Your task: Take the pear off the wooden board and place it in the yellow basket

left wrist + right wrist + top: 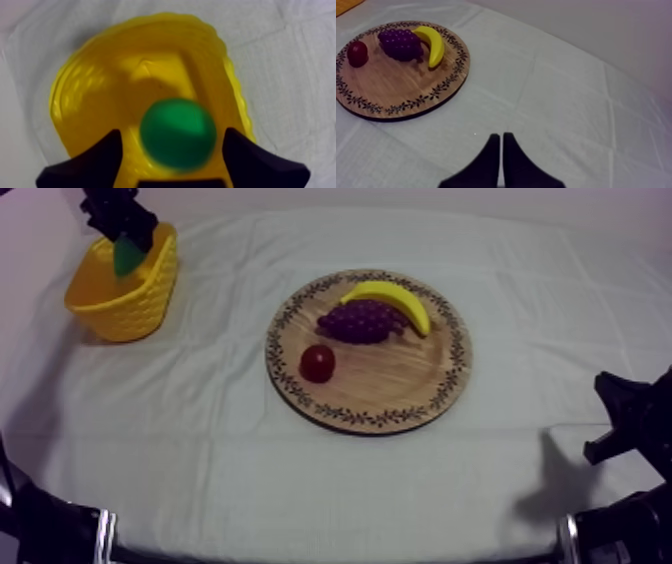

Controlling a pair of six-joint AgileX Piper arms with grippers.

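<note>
The green pear (128, 256) hangs over the mouth of the yellow basket (100, 298) at the far left of the table. Directly above it is my left gripper (118, 213). Seen from the left wrist, the pear (177, 132) lies between the spread fingers of my left gripper (172, 132), with slivers of basket (100, 75) showing on both sides of it, so the gripper is open. My right gripper (501, 137) is shut on nothing, its fingers forming a narrow wedge; it rests low at the table's right edge (615, 423).
The round wooden board (400, 378) lies mid-table and carries a banana (395, 296), a bunch of grapes (362, 320) and a small red fruit (317, 363). From the right wrist the board (386, 85) sits ahead over bare cloth.
</note>
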